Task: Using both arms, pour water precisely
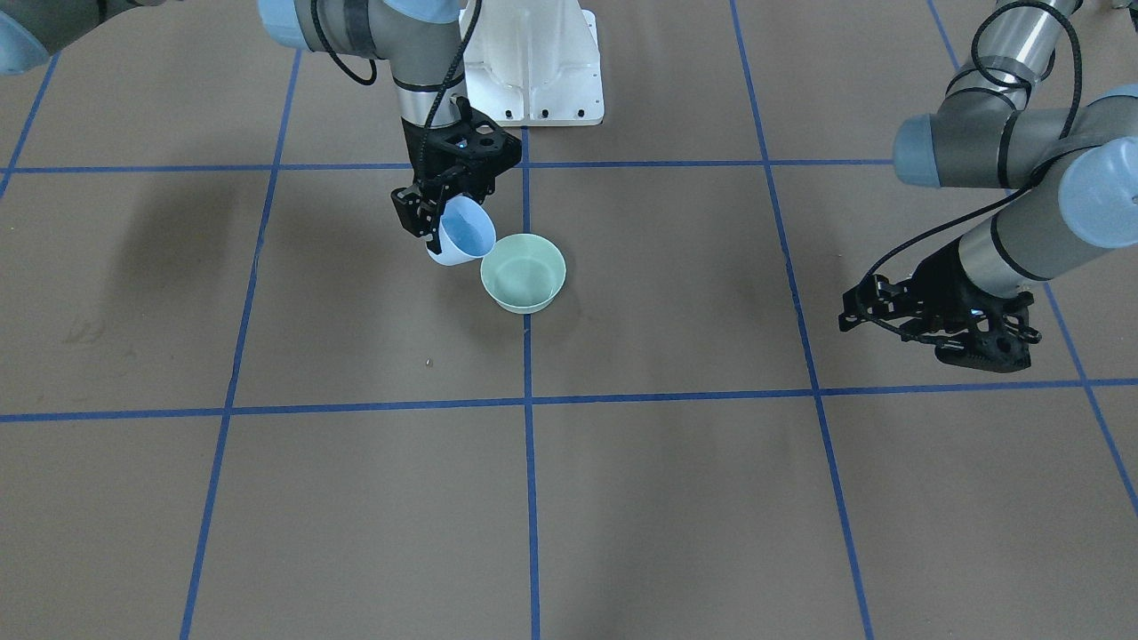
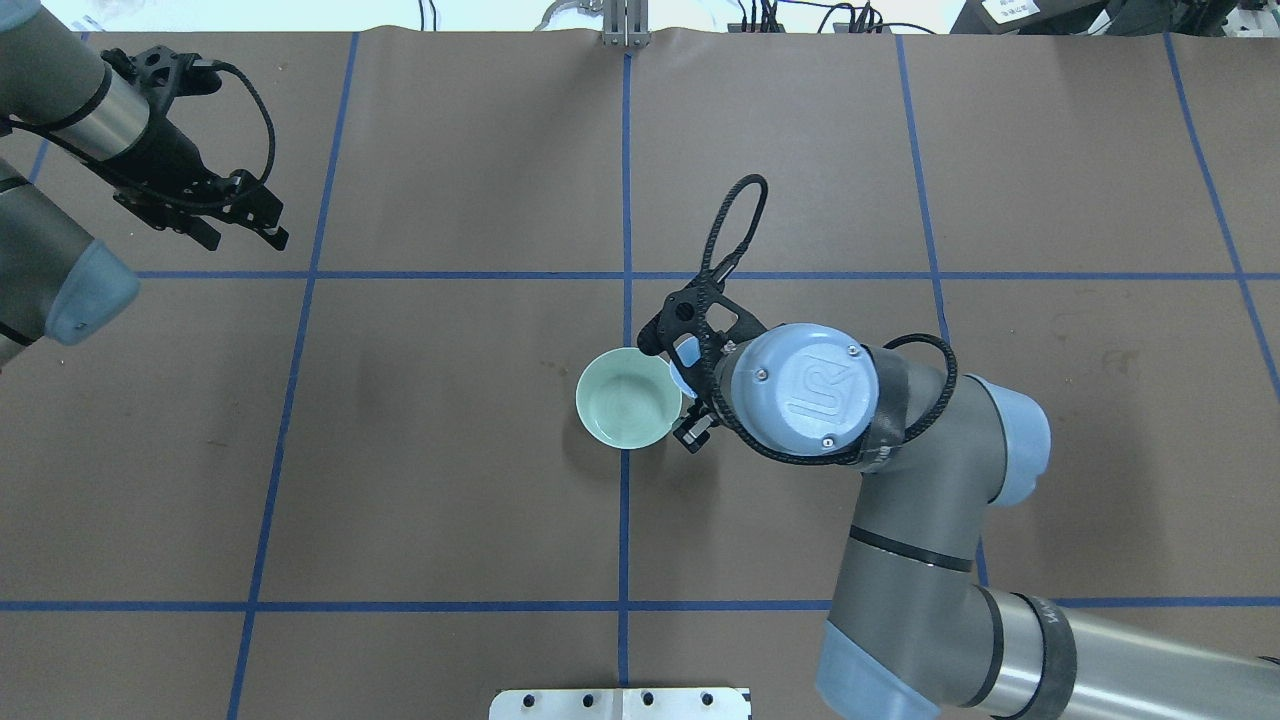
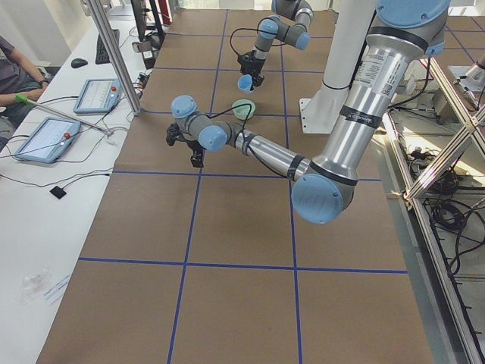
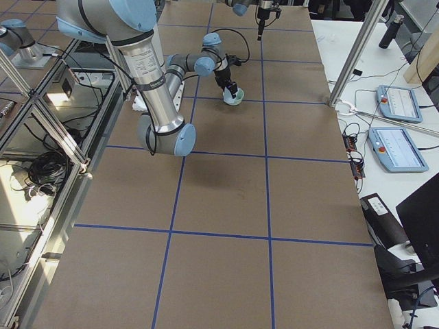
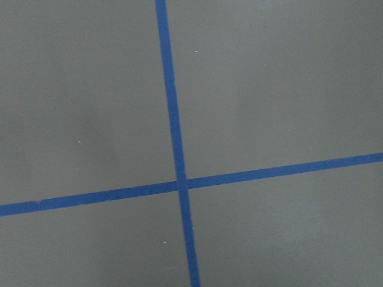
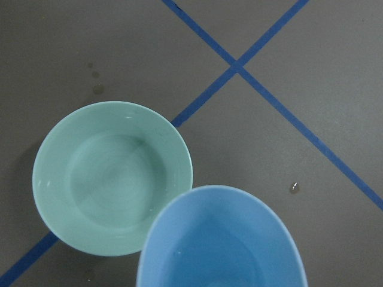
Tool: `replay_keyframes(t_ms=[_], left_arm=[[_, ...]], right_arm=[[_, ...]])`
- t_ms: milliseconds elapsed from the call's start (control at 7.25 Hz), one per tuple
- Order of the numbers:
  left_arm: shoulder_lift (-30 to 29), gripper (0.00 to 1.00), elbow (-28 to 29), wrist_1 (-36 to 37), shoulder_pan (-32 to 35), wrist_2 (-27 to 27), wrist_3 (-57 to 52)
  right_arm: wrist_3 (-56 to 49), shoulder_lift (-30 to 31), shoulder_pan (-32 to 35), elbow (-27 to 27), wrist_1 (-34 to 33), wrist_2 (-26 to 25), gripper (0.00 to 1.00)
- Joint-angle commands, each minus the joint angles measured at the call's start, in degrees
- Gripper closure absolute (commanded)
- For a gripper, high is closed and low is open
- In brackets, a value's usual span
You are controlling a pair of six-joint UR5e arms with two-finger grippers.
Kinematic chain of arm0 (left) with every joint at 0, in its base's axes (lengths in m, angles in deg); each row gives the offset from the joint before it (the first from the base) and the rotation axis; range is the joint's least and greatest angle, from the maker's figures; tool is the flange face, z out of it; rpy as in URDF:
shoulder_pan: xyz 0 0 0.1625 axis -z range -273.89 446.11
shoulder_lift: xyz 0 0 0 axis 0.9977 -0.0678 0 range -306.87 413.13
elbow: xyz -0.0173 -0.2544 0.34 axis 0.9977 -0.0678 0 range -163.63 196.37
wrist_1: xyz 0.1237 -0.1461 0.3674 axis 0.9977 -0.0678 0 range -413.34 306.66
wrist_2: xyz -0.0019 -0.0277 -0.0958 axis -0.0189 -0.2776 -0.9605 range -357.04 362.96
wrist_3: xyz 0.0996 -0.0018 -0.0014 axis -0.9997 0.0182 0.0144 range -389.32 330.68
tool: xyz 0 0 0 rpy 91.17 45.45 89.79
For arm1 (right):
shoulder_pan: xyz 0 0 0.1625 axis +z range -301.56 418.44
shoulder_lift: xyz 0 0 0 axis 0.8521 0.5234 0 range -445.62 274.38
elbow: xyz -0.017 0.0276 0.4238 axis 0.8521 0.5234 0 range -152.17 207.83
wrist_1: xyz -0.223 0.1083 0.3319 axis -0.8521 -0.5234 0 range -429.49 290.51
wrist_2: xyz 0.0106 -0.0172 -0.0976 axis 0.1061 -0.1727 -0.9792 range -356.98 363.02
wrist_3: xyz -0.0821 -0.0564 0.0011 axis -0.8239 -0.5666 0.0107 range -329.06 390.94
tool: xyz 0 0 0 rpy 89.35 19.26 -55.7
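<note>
My right gripper (image 1: 437, 228) is shut on a light-blue cup (image 1: 464, 233), held tilted just above and beside the rim of a pale green bowl (image 1: 520, 300) on the table. In the right wrist view the cup (image 6: 221, 239) fills the bottom edge with the bowl (image 6: 37, 179) to its upper left. A little water (image 6: 215, 266) shows faintly inside the cup, and no stream is visible. In the overhead view the right wrist hides most of the cup (image 2: 684, 362). My left gripper (image 2: 250, 232) is open and empty, far from the bowl (image 2: 582, 398).
The brown table (image 1: 676, 498) carries a grid of blue tape lines (image 1: 530, 498). The white pedestal (image 1: 538, 80) stands behind the bowl. A small droplet (image 6: 294, 188) lies on the table near the cup. The left wrist view shows only a tape crossing (image 5: 181, 183).
</note>
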Motion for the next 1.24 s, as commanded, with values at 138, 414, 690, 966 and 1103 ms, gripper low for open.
replay_keyframes(t_ms=[138, 414, 690, 966, 1103], left_arm=[[0.91, 0.11, -0.16, 1.25, 1.2, 0.01, -3.27], [1.0, 0.11, -0.25, 1.52, 1.29, 0.01, -3.27], [1.0, 0.1, -0.25, 1.52, 1.28, 0.1, -3.27], [1.0, 0.1, -0.16, 1.52, 1.2, 0.27, -3.27], [1.0, 0.1, -0.16, 1.6, 1.2, 0.27, -3.27]], right_arm=[[-4.44, -6.5, -1.51, 4.15, -12.71, -0.28, 0.73], [-7.44, -9.24, -1.6, 8.02, -15.13, -0.71, 0.74], [-10.88, -12.76, -1.6, 8.91, -23.54, -2.82, 0.74], [-10.97, -14.87, -1.86, 9.79, -29.88, -4.84, 0.74], [-10.97, -14.88, -2.04, 9.79, -30.42, -5.02, 0.74]])
